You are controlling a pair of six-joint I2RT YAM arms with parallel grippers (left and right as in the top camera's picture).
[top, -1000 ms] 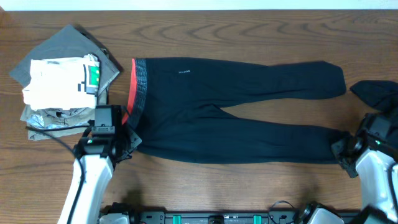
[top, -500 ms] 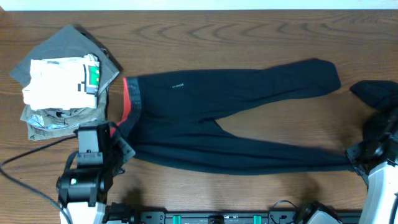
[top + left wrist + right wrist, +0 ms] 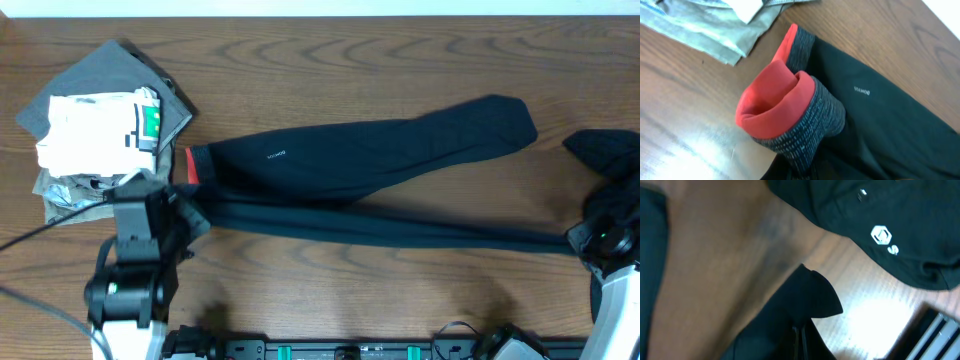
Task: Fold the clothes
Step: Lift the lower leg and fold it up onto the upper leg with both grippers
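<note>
Long black trousers [image 3: 360, 155] stretch across the table, one leg ending at the far right [image 3: 500, 115]. The near leg [image 3: 450, 232] runs taut toward the right. My left gripper [image 3: 185, 212] is shut on the near corner of the grey waistband, whose coral red inside [image 3: 772, 107] bulges open above the grey band [image 3: 812, 132]; only the left gripper's fingertips are hidden in the cloth. My right gripper [image 3: 590, 243] is shut on the near leg's cuff [image 3: 812, 295], its fingers [image 3: 796, 340] pinched together under the fabric.
A second black garment [image 3: 605, 150] with a small white logo [image 3: 882, 235] lies at the right edge. A pile of grey and white clothes [image 3: 100, 120] sits at the back left. The table's front rail [image 3: 350, 350] is near both arms.
Both grippers have raised and pulled the near side of the trousers taut. The waistband slid left and bunched up, the near leg drew toward the far leg, and the right gripper moved right.
</note>
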